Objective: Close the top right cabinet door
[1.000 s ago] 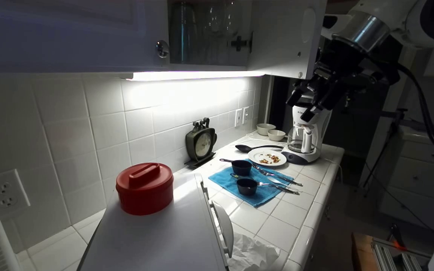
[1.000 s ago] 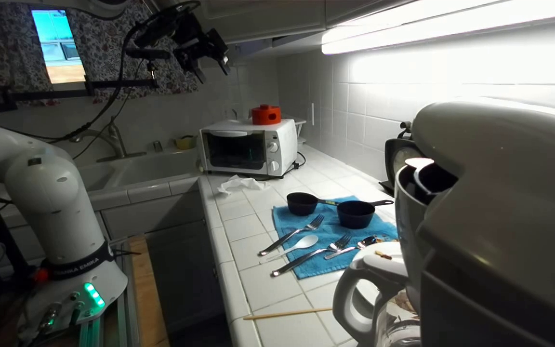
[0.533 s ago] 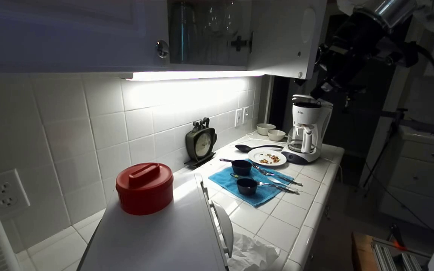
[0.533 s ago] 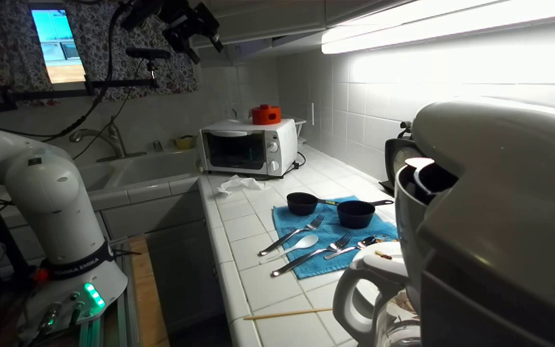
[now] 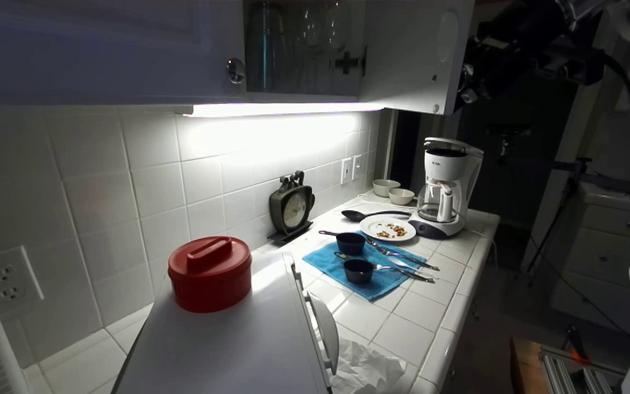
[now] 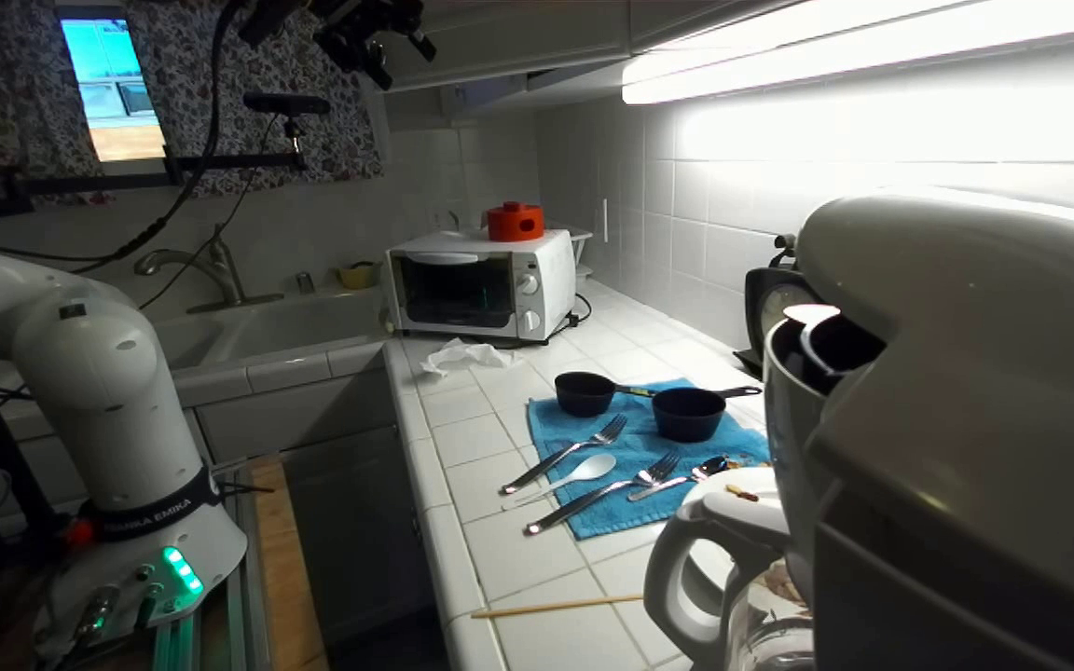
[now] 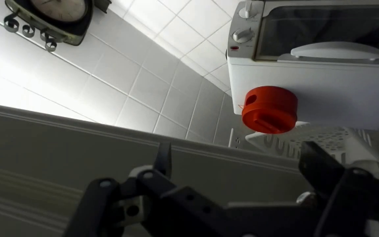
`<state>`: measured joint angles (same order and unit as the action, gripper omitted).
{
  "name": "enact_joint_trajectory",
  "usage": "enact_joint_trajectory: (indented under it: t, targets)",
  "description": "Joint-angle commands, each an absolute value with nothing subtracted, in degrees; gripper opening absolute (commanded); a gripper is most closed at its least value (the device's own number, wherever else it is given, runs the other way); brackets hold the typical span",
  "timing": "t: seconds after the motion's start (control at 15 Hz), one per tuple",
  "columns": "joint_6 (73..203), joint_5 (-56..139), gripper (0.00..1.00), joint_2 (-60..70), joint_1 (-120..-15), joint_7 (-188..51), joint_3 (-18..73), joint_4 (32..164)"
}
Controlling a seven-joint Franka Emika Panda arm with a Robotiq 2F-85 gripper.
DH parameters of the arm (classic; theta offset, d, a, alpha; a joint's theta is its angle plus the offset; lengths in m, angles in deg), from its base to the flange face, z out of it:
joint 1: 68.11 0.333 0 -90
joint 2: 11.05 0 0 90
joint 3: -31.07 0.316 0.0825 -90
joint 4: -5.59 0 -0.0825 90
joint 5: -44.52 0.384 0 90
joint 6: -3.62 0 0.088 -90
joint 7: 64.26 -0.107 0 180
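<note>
The right cabinet door (image 5: 410, 54) stands open, its inner face showing in an exterior view, with glassware inside the cabinet. The door panel also shows in the other exterior angle at the top (image 6: 518, 37). In the wrist view a pale door panel (image 7: 222, 177) spans the lower part, with a shiny knob (image 7: 307, 198) near the right finger. My gripper (image 7: 235, 154) is open and empty, its fingers spread before that panel. In both exterior views the gripper (image 5: 465, 90) (image 6: 404, 63) is high, near the door's free edge. Whether it touches the door I cannot tell.
A white toaster oven (image 6: 481, 284) carries a red lidded container (image 5: 209, 273). A coffee maker (image 5: 446, 186), plate (image 5: 369, 227), blue towel (image 5: 320, 260) and dark clock (image 5: 291, 210) stand on the counter. The neighbouring cabinet door (image 5: 101, 54) is shut. A camera on a stand (image 6: 285, 102) is near the arm.
My gripper has risen, from in front of the coffee maker to beside the open door's edge. The door has not visibly moved.
</note>
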<state>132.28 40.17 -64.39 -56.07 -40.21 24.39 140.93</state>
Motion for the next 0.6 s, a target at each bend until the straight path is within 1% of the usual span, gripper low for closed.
enact_joint_trajectory:
  t: [0.0, 0.53]
  targets:
    - [134.6, 42.3, 1.00, -65.6, -53.8, -38.2, 22.9, 141.5]
    - [134.6, 43.1, 1.00, -66.3, -51.5, -37.0, 21.2, 141.3]
